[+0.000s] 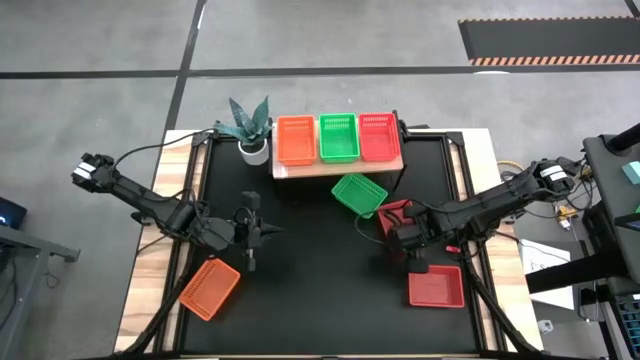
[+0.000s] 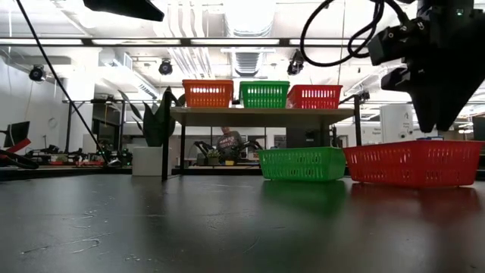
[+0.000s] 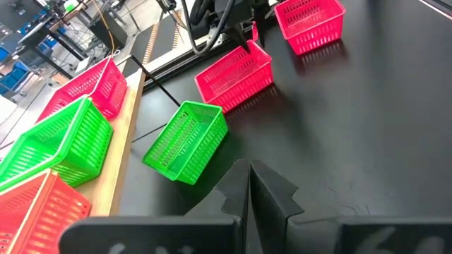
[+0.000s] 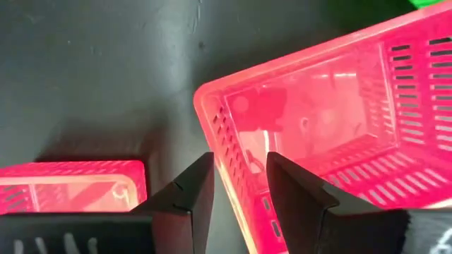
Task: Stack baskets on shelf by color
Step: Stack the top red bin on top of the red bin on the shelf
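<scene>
- Red basket (image 4: 332,120) sits on the table by the green one (image 1: 359,193), short of the shelf (image 1: 338,166).
- Right gripper (image 4: 239,185) straddles its near wall, fingers apart; seat deeper before closing.
- Left gripper (image 3: 248,185) waits shut, mid-table.
</scene>
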### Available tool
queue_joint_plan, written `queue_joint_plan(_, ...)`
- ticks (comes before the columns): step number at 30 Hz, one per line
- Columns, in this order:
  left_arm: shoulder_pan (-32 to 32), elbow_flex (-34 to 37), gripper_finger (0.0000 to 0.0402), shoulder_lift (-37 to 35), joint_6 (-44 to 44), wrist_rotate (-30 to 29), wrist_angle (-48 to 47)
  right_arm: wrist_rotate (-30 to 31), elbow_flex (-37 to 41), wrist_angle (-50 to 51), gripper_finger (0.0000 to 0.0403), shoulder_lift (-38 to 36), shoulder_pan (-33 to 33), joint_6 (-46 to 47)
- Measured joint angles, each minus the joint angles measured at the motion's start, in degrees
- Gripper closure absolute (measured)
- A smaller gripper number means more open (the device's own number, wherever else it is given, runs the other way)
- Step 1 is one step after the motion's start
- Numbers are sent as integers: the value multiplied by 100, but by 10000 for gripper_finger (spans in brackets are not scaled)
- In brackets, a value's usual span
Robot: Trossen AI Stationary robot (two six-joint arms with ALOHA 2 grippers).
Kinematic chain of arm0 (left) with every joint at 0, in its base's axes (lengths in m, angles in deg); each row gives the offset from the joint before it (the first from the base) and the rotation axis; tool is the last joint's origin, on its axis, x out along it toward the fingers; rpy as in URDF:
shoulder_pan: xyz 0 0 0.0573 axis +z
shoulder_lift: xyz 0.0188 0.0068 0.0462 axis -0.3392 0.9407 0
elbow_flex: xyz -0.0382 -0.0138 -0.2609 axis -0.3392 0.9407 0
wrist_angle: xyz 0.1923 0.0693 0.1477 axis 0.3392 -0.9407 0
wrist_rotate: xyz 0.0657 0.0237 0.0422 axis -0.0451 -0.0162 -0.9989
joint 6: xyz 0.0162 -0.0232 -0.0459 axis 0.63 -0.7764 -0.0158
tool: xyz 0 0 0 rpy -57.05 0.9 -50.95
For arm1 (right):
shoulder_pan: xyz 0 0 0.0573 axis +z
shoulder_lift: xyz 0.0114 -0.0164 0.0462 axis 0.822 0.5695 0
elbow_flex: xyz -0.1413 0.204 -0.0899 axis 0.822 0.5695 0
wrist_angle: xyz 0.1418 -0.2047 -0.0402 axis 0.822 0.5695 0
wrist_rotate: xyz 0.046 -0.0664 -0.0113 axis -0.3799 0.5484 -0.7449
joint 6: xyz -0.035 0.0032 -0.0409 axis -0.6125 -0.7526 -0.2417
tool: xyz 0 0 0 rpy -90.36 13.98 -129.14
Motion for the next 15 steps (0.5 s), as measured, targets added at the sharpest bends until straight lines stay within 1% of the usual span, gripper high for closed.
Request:
queue_joint_plan(4,0,0,402,0,0,0,-2,0,127,4,278,0,0,40)
queue_joint_plan(11,1,0,402,0,1,0,-2,-11,399,-50,262,1,0,48)
queue_joint_plan(15,-2,0,402,0,2,0,-2,-11,440,-84,264,2,0,24)
